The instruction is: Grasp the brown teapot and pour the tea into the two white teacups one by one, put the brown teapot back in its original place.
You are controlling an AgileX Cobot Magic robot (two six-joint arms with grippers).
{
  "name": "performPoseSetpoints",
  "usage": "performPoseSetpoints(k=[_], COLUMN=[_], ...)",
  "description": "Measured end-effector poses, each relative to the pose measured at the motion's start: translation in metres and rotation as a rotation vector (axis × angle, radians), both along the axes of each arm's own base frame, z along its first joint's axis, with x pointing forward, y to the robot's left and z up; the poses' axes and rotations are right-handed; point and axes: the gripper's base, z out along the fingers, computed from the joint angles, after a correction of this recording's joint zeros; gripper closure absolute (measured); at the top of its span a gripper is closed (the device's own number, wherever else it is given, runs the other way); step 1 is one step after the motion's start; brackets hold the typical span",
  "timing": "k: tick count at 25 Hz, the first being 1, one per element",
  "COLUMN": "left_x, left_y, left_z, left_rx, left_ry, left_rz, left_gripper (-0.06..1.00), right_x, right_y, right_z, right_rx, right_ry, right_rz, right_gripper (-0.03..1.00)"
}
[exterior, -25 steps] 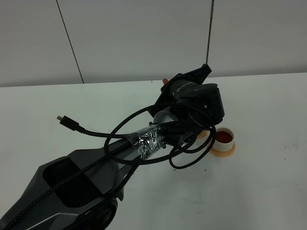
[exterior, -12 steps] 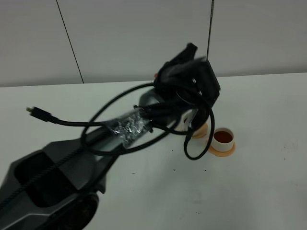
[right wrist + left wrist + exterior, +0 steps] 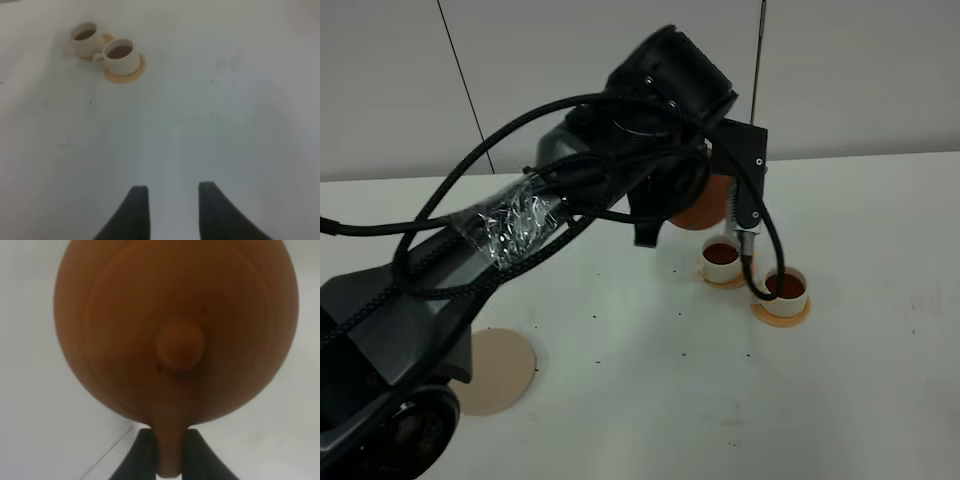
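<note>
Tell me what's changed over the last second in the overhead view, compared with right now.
The left arm swung up and toward the left of the overhead view, holding the brown teapot close by the left one of the two white teacups; the left gripper stays shut on its handle. That uncovered the nearer-left cup and the tan coaster plate. Both cups stayed on their orange saucers, holding tea.

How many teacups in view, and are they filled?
2. One teacup just below the held brown teapot; the other teacup beside it, nearer the right arm's side. Both hold dark tea.
</note>
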Motion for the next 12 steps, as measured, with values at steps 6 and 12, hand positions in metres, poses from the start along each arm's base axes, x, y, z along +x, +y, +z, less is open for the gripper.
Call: performPoseSetpoints(k=[6,12], left_x=[-0.005,-0.011], left_y=[-0.005,-0.011], left_z=[-0.009,-0.012], left_rx=[-0.215,-0.406], left_ry=[0.146,0.224], left_rz=[0.078,0.253], left_gripper=[0.78,0.78], right_x=[0.000,0.000], right_y=[0.000,0.000], right_z=[0.000,0.000], right_rx=[0.000,0.000], right_ry=[0.000,0.000], right_rz=[0.000,0.000], right_gripper=[0.73,0.73])
